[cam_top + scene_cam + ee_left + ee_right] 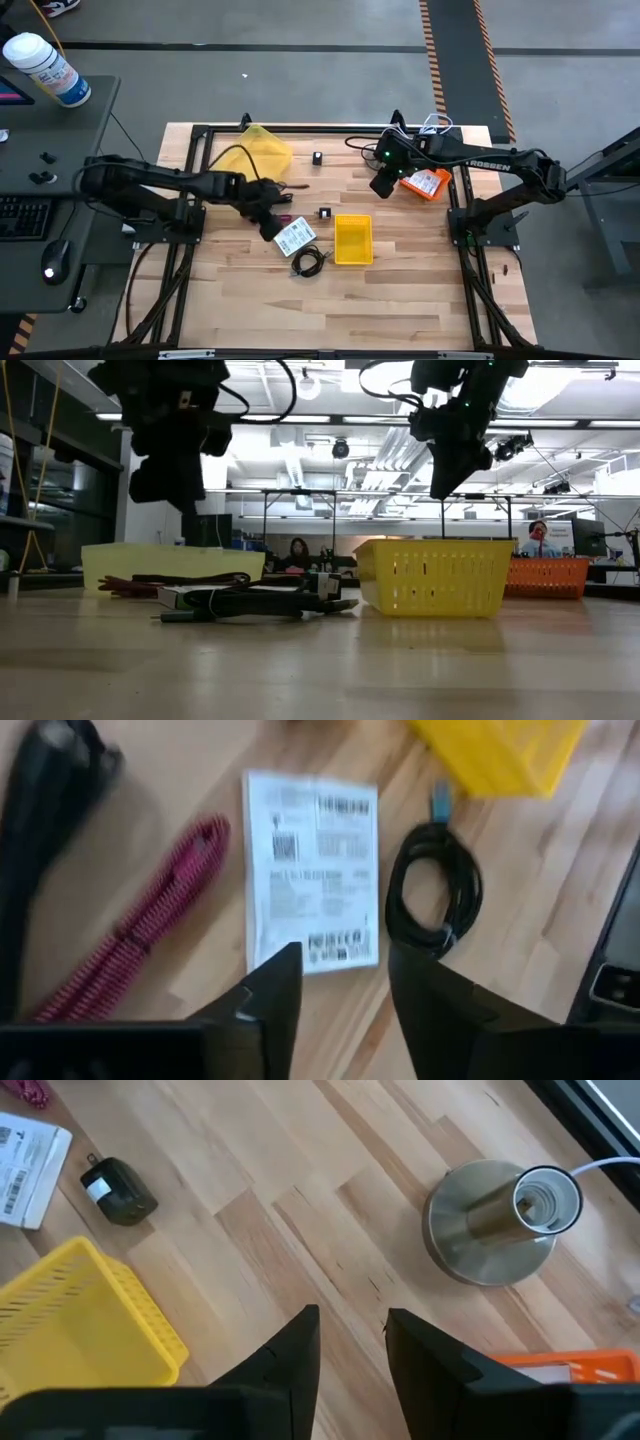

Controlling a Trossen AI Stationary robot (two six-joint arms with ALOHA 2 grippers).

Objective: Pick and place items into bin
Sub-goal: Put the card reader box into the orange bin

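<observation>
My left gripper [272, 226] [345, 982] hovers open above the table, over the near end of a white printed packet [295, 237] [310, 870] that lies flat. A bundled red cable [150, 930] lies beside the packet, and a coiled black cable [308, 263] [435, 890] lies on its other side. The small yellow bin [353, 240] [435, 575] stands right of them. One tiny black block [325, 213] [118, 1190] sits by the bin, and another [318, 157] sits farther back. My right gripper [383, 184] [350, 1330] hangs open in the air above bare wood. Two packets show clearly.
A metal lamp socket stands on the table near my right gripper. An orange bin [425, 183] [545, 575] sits at the far right and a larger yellow container [262, 150] at the far left. A black frame [300, 130] borders the table. People sit in the room behind.
</observation>
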